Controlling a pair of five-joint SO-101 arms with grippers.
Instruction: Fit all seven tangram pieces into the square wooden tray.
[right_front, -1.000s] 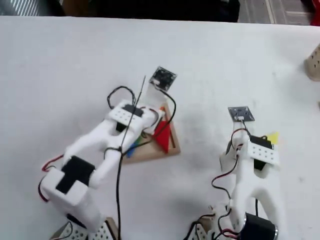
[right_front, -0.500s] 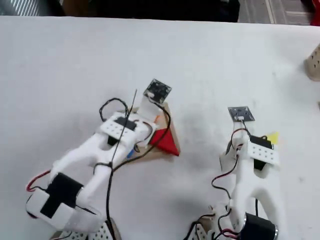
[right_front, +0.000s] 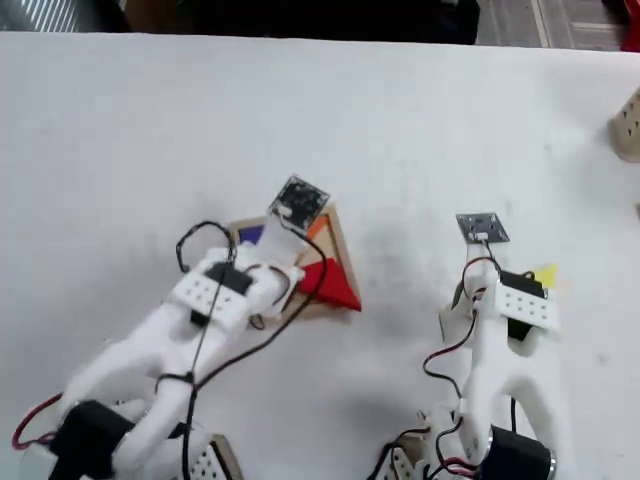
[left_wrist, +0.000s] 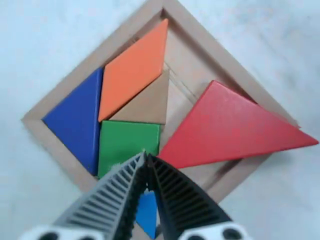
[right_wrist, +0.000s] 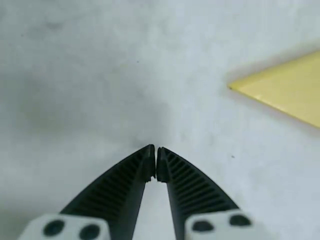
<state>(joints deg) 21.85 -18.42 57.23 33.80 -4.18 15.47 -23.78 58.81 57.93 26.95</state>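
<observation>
Black ribbed fingers (left_wrist: 175, 195) of the left gripper (left_wrist: 146, 159) are pressed together on nothing, poised over the edge of the green square (left_wrist: 127, 142) in the wooden tray (left_wrist: 60, 145), with a small blue piece (left_wrist: 146, 212) beneath them. Beside the square lie a blue triangle (left_wrist: 75, 120), an orange parallelogram (left_wrist: 132, 70) and a pale wood-coloured triangle (left_wrist: 145, 102). The red triangle (left_wrist: 230, 127) sits askew: its long edge crosses the tray's open part, and one sharp corner points out over the rim. Well apart from the tray, the right gripper (right_wrist: 155, 162), likewise closed and empty, hangs over the white table (right_front: 450, 120) near the yellow triangle (right_wrist: 285, 92).
</observation>
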